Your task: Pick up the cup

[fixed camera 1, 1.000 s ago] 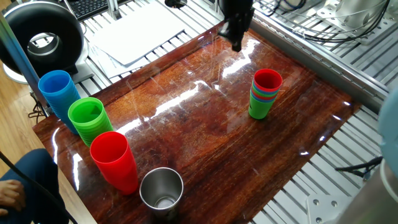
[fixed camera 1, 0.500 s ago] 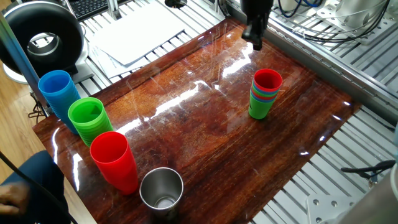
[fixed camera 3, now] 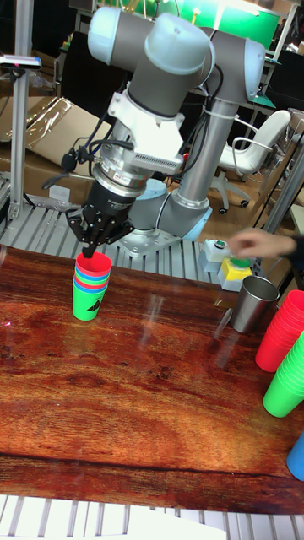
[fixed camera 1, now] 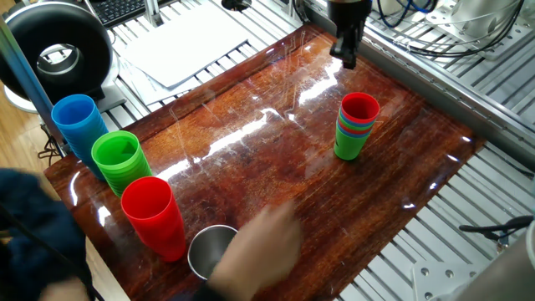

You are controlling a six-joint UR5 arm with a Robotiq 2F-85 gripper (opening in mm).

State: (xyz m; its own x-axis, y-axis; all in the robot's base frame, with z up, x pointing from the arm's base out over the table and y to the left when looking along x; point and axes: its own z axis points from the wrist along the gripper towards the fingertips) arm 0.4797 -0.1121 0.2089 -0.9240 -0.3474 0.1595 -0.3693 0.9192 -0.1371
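Note:
The cup (fixed camera 1: 359, 108) is the small red tumbler on top of a short stack of nested small cups, whose bottom one is green (fixed camera 1: 349, 144), on the right part of the wooden table. In the tall fixed view the cup (fixed camera 3: 93, 265) sits right below my gripper (fixed camera 3: 90, 250). The dark fingers taper to a single point at the cup's far rim and hold nothing. From the fixed view my gripper (fixed camera 1: 345, 57) hangs above the table's far edge, just behind the stack.
Along the left edge stand taller stacks of blue (fixed camera 1: 78, 122), green (fixed camera 1: 119, 159) and red tumblers (fixed camera 1: 153, 214). A person's blurred hand (fixed camera 1: 261, 242) reaches over a steel cup (fixed camera 3: 253, 304) at the front. The wooden table (fixed camera 1: 276, 176) lies on metal rails.
My gripper has moved right along the table's far edge, ending closer to the small stack. A person's hand has come in over the steel cup.

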